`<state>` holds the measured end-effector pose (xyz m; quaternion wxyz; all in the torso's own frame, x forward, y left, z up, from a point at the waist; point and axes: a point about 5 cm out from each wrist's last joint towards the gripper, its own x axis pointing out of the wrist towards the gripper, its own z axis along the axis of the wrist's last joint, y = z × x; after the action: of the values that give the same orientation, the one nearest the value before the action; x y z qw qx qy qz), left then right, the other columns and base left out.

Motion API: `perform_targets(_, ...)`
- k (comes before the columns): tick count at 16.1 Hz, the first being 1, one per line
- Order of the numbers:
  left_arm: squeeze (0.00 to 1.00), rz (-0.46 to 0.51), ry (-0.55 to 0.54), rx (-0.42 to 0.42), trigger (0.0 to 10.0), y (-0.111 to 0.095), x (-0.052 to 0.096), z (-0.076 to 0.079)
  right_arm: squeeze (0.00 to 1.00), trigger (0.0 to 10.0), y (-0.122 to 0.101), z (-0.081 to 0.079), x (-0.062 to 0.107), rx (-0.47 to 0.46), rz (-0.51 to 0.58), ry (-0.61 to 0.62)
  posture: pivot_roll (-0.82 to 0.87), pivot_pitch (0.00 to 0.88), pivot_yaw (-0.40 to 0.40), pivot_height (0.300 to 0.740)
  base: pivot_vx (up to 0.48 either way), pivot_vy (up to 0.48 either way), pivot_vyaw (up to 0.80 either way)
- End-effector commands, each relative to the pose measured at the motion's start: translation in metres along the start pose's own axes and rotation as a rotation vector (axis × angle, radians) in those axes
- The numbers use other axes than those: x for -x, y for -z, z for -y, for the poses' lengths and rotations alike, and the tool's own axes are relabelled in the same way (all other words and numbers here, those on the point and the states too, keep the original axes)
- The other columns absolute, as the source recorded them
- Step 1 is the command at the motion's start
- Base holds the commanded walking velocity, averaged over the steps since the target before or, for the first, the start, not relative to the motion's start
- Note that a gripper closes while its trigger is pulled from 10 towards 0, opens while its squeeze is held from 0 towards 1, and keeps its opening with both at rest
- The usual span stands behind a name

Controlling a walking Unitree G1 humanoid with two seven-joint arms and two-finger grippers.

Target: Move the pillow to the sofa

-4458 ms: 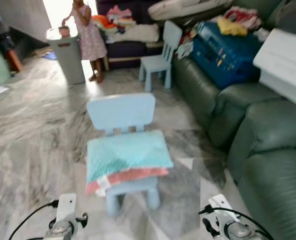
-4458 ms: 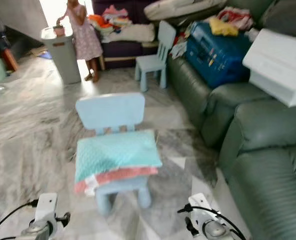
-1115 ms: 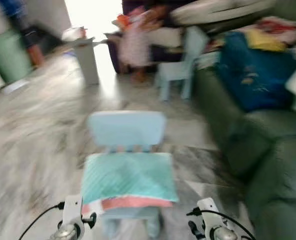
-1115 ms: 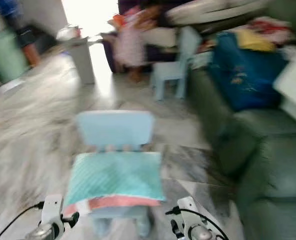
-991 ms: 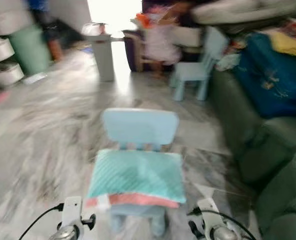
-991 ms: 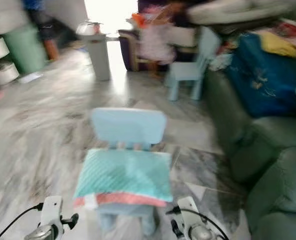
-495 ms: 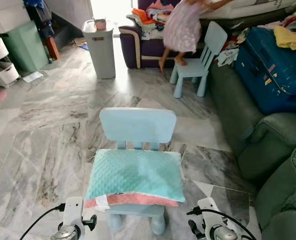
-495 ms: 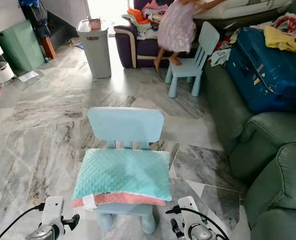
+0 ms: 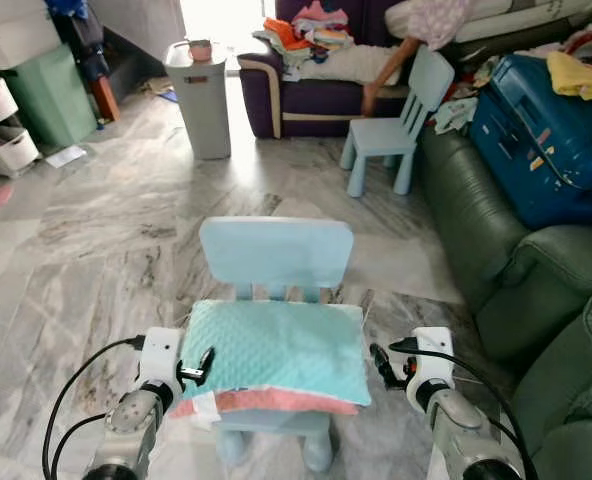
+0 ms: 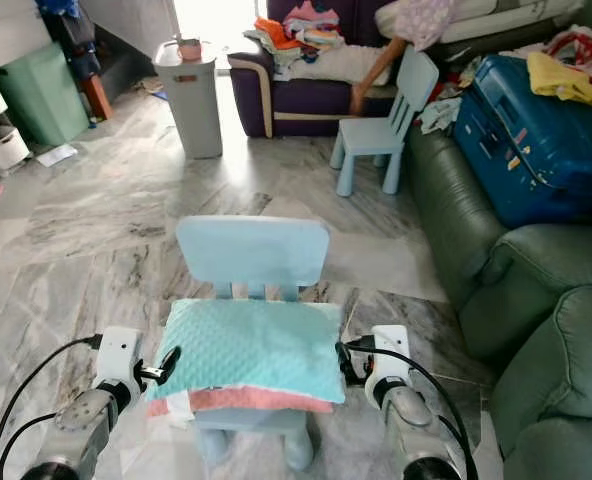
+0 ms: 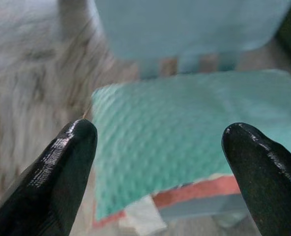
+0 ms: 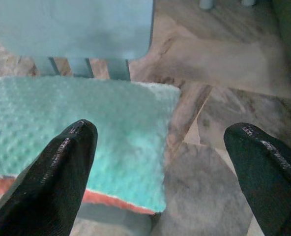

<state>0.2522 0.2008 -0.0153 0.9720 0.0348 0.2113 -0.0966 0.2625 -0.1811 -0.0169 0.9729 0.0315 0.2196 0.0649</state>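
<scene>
Pillow (image 9: 274, 356) lay on the chair (image 9: 276, 252) at lower centre of the left eye view, left gripper (image 9: 198, 364) by its left edge, right gripper (image 9: 384, 366) by its right; sofa (image 9: 536, 290) filled the right side. Both wrist views showed jaws spread wide, pillow between the fingertips (image 11: 67, 162).

Pillow (image 9: 274, 350) on chair (image 9: 276, 254); sofa (image 9: 536, 290) right.
</scene>
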Motion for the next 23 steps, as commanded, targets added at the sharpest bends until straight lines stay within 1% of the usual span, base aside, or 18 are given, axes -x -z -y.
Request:
perform_targets(1,0.0,0.075,0.042,-0.049,10.0,-0.004,0.013,0.003,0.0,10.0,-0.006,0.004,0.007,-0.025,0.06,-0.005,-0.11,0.0,0.008,0.74,0.0,0.0,0.0)
perform_targets(2,0.0,0.122,0.055,-0.077,10.0,-0.005,0.024,0.004,0.0,10.0,-0.012,0.006,0.014,-0.056,0.104,-0.011,-0.12,0.0,0.01,0.74,0.0,0.0,0.0)
perform_targets(3,0.0,0.158,0.05,-0.087,10.0,-0.007,0.032,0.005,0.0,10.0,-0.019,0.006,0.021,-0.046,0.144,-0.022,-0.12,0.0,0.01,0.74,0.0,0.0,0.0)
perform_targets(4,0.0,0.182,0.047,-0.088,10.0,-0.009,0.036,0.007,0.0,10.0,-0.025,0.005,0.025,-0.035,0.17,-0.033,-0.12,0.0,0.011,0.74,0.0,0.0,0.0)
perform_targets(5,0.0,0.216,0.034,-0.092,10.0,-0.013,0.04,0.007,0.0,10.0,-0.032,0.005,0.031,0.017,0.21,-0.034,-0.13,0.0,0.009,0.74,0.0,0.0,0.0)
perform_targets(6,0.0,0.254,-0.004,-0.074,10.0,-0.018,0.044,0.008,0.0,10.0,-0.044,0.004,0.039,0.001,0.256,-0.065,-0.13,0.0,0.009,0.74,0.0,0.0,0.0)
perform_targets(8,0.0,0.281,-0.048,-0.048,10.0,-0.023,0.047,0.008,0.0,10.0,-0.053,0.009,0.044,0.095,0.277,-0.047,-0.14,0.0,0.006,0.74,0.0,0.0,0.0)
perform_targets(9,0.0,0.276,-0.085,-0.041,10.0,-0.028,0.05,0.007,0.0,10.0,-0.06,0.012,0.051,0.098,0.261,-0.038,-0.15,0.0,0.003,0.74,0.0,0.0,0.0)
perform_targets(10,0.0,0.281,-0.088,-0.037,10.0,-0.03,0.049,0.005,0.0,10.0,-0.061,0.014,0.051,0.105,0.25,-0.023,-0.15,0.0,0.004,0.74,0.0,0.0,0.0)
perform_targets(11,0.0,0.306,-0.058,-0.019,10.0,-0.037,0.046,0.004,0.0,10.0,-0.066,0.015,0.051,0.072,0.238,-0.011,-0.15,0.0,0.005,0.74,0.0,0.0,0.0)
perform_targets(13,0.0,0.306,-0.076,-0.019,10.0,-0.044,0.041,0.001,0.0,10.0,-0.076,0.008,0.048,0.062,0.247,-0.031,-0.16,0.0,0.013,0.74,0.0,0.0,0.0)
perform_targets(15,0.0,0.302,-0.072,-0.005,10.0,-0.047,0.038,0.002,0.0,10.0,-0.082,0.003,0.046,0.098,0.259,-0.007,-0.16,0.0,0.019,0.74,0.0,0.0,0.0)
perform_targets(16,0.0,0.299,-0.069,-0.006,10.0,-0.047,0.038,0.004,0.0,10.0,-0.084,0.0,0.047,0.065,0.263,-0.017,-0.16,0.0,0.019,0.74,0.0,0.0,0.0)
perform_targets(18,0.0,0.298,-0.069,0.001,10.0,-0.047,0.037,0.004,0.0,10.0,-0.086,-0.001,0.047,0.012,0.274,-0.053,-0.16,0.0,0.019,0.74,0.0,0.0,0.0)
perform_targets(19,0.0,0.299,-0.075,0.003,10.0,-0.048,0.037,0.003,0.0,10.0,-0.09,0.0,0.047,-0.022,0.289,-0.05,-0.15,0.0,0.017,0.74,0.0,0.0,0.0)
perform_targets(23,0.0,0.295,-0.085,0.01,10.0,-0.05,0.036,0.0,0.0,10.0,-0.095,0.0,0.046,-0.047,0.3,-0.047,-0.16,0.0,0.016,0.74,0.0,0.0,0.0)
